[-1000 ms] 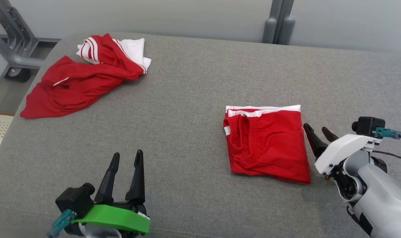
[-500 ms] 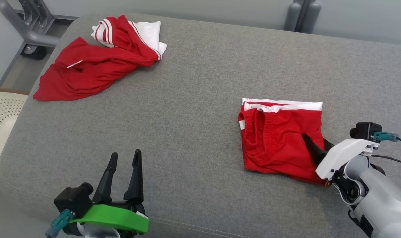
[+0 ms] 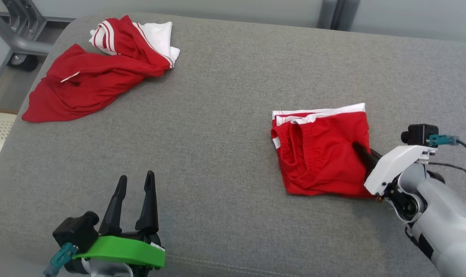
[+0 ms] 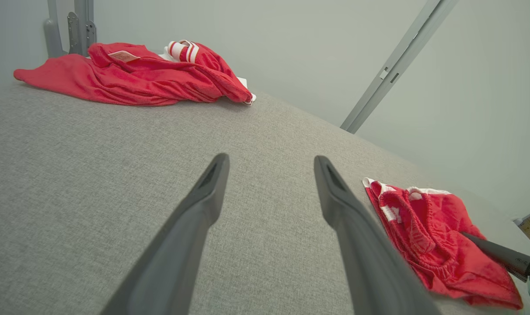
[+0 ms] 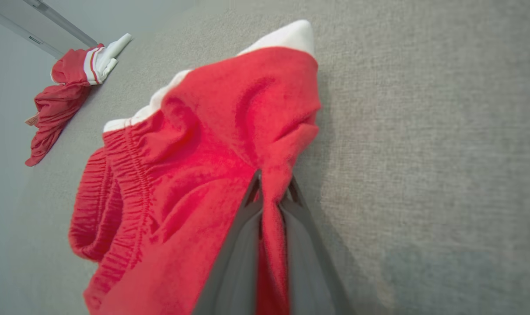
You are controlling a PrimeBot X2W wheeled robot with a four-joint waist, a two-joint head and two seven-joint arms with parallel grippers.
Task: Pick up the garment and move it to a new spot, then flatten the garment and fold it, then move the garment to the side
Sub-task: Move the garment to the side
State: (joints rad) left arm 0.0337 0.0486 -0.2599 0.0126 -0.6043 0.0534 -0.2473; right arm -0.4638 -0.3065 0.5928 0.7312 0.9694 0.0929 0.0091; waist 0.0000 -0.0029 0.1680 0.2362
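1. Nearest, at the lower left, the left claw point(image 3: 136, 176) hovers over bare grey worktop point(image 3: 217, 134), its two dark fingers spread wide and holding nothing.
2. To the right, the right claw point(image 3: 363, 149) is pinched on the right edge of the folded red garment point(image 3: 317, 154), with a ridge of cloth bunched between its fingers.
3. That garment lies right of centre, its white band on the far side.
4. At the far left corner lies a crumpled red and white garment point(image 3: 90, 77), well apart.
5. Beyond it stands a grey metal frame point(image 3: 14, 34).

No legible text, labels or numbers.
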